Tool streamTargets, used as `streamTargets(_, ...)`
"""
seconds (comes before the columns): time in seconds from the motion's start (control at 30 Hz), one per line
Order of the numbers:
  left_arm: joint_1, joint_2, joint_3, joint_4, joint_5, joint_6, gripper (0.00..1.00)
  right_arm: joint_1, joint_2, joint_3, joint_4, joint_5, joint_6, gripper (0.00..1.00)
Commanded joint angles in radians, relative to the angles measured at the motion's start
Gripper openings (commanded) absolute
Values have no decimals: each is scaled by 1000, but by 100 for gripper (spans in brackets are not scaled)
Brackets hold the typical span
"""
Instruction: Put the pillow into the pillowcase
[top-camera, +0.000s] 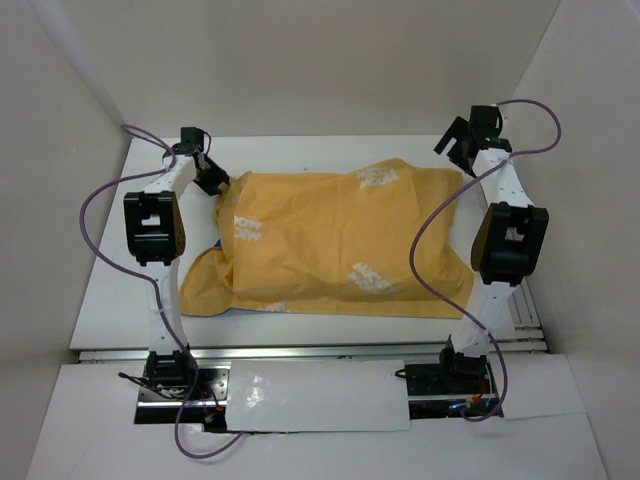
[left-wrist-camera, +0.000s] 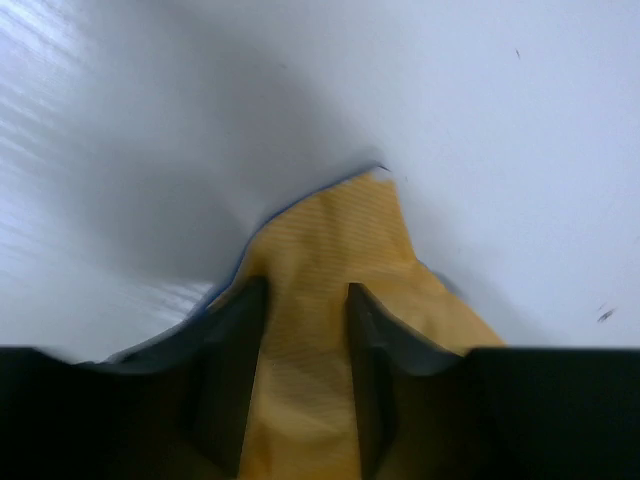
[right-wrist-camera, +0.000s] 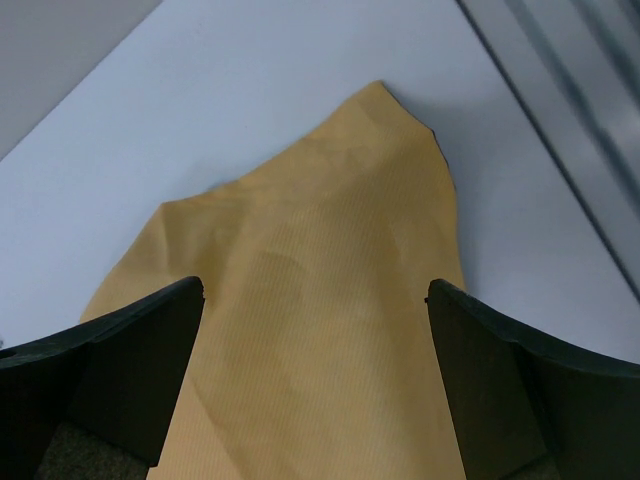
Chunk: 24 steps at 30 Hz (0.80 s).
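Left gripper (left-wrist-camera: 305, 290) pinching the one pillowcase (top-camera: 330, 240)

Of my two grippers, it is nipped narrow on orange fabric at the far-left corner; my right gripper (right-wrist-camera: 315, 287) is spread wide over the far-right corner. One plump sack lies across the table (top-camera: 110, 300)

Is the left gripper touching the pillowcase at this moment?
Touching. In the left wrist view the orange fabric of the pillowcase fills the gap between the fingers of the left gripper and meets both of them.

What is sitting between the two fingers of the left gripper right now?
A ridge of the orange pillowcase fabric runs between the fingers of the left gripper, and nothing else. The left wrist view shows it, with white table beyond.
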Motion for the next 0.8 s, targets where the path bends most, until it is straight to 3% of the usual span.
streamTargets(0.0,2,47,-14,19,19,23,25,-15,88,115,-12,-35,78,100)
streamTargets(0.03,2,47,-14,19,19,23,0,-16,143,140,-34,-35,78,100)
streamTargets(0.23,-7,-35,-135,115,27,65,0,-16,295,292,-107,49,107,100)
streamTargets(0.4,-7,-130,-261,201,27,114,0,-25,361,315,-144,81,119,100)
streamTargets(0.67,-7,-186,-293,223,1,137,0,-16,369,252,-166,63,104,100)
streamTargets(0.7,-7,-196,-302,233,10,137,0,-16,369,225,-154,52,104,99)
streamTargets(0.77,-16,-197,-303,233,10,137,0,-6,357,211,-125,29,81,87)
